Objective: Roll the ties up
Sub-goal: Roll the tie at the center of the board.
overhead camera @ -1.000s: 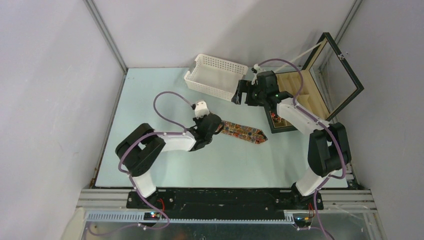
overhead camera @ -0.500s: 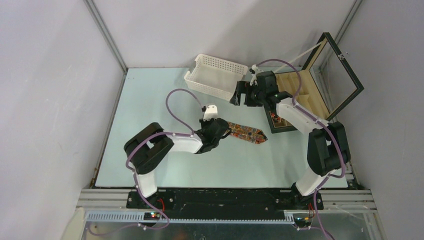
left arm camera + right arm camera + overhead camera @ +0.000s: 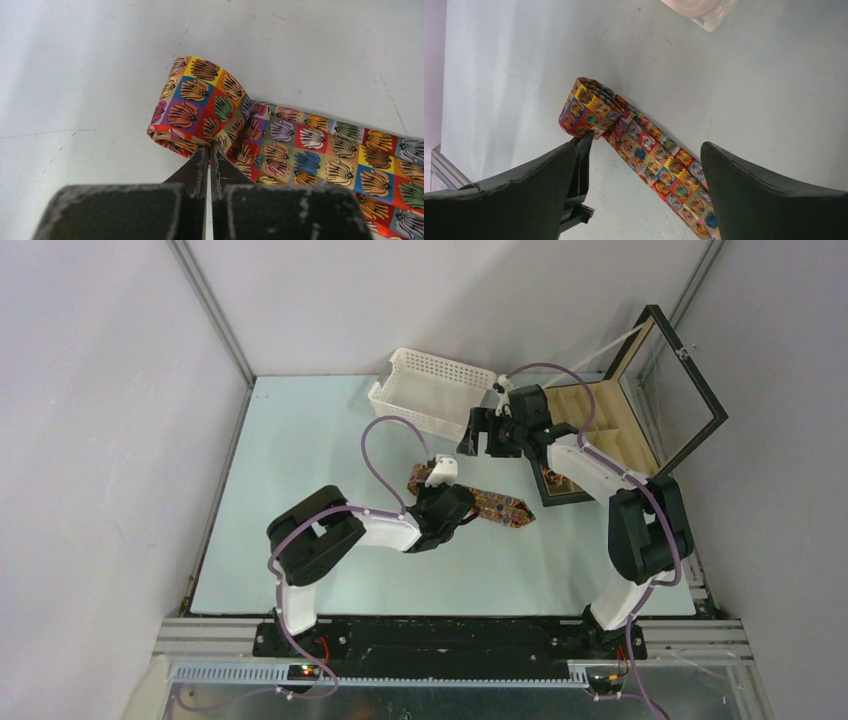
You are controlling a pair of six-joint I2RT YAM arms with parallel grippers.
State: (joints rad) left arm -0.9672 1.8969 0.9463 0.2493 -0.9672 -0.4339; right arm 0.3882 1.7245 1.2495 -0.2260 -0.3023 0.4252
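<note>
The tie [image 3: 503, 508] lies on the surface [image 3: 300, 460], on the arm-base side of the white basket [image 3: 415, 412]. The tie's end away from its pointed tip is turned over into a loose loop; the remainder lies flat. The left gripper [image 3: 210, 150] has its jaws closed on the loop's edge. The right gripper [image 3: 645, 145] hangs just beside the basket's corner, above the tie, jaws spread wide and holding nothing.
</note>
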